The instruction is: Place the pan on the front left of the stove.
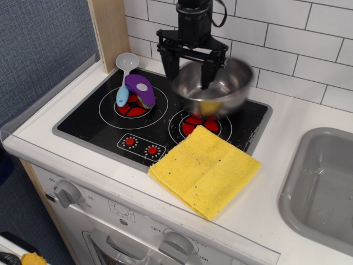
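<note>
The pan [220,91], a shiny steel bowl, slides blurred at the right burner [199,124] of the black stove [88,118]. My gripper [187,72] comes down from above and straddles the pan's left rim, with one finger [169,65] outside and the other inside. It is open around the rim. The front left of the stove holds the left burner ring and two small red knobs [140,146].
A blue-handled spoon [124,77] and a purple and green toy [140,90] lie on the left burner. A yellow cloth [205,170] overlaps the stove's front right corner. A grey sink [325,187] is at the right. A tiled wall stands behind.
</note>
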{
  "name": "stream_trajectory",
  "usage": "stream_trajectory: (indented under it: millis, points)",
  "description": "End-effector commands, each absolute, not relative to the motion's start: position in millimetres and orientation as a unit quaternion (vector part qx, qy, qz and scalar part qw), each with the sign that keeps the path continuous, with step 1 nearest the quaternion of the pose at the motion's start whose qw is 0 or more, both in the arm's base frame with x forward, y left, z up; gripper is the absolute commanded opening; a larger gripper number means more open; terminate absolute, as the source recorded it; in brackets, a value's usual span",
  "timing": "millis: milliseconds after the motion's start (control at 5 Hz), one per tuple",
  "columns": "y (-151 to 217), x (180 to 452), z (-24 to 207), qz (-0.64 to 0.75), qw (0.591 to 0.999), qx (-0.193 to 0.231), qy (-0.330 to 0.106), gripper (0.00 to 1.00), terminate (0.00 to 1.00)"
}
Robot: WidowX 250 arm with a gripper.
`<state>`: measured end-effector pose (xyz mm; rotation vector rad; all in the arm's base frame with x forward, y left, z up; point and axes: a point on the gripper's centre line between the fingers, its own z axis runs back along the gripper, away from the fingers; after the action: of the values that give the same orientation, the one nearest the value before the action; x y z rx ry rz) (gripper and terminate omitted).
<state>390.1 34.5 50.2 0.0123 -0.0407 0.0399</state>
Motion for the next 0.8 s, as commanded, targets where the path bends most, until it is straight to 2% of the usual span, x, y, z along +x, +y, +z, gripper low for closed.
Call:
stream_trajectory:
  millis: [0,200,400,600]
  points:
    - [55.1,395.5,39.6,0.029,0.999,0.015,0.002,1.0,0.0]
    - [48.8,397.1,50.1,0.016,1.0,0.008,-0.016,1.0,0.0]
    - [36.8,399.4,75.9,-0.012,0.998,-0.004,-0.068,1.0,0.0]
    - [31.7,395.1,107.1,-0.025,0.992,0.003,-0.124,1.0,0.0]
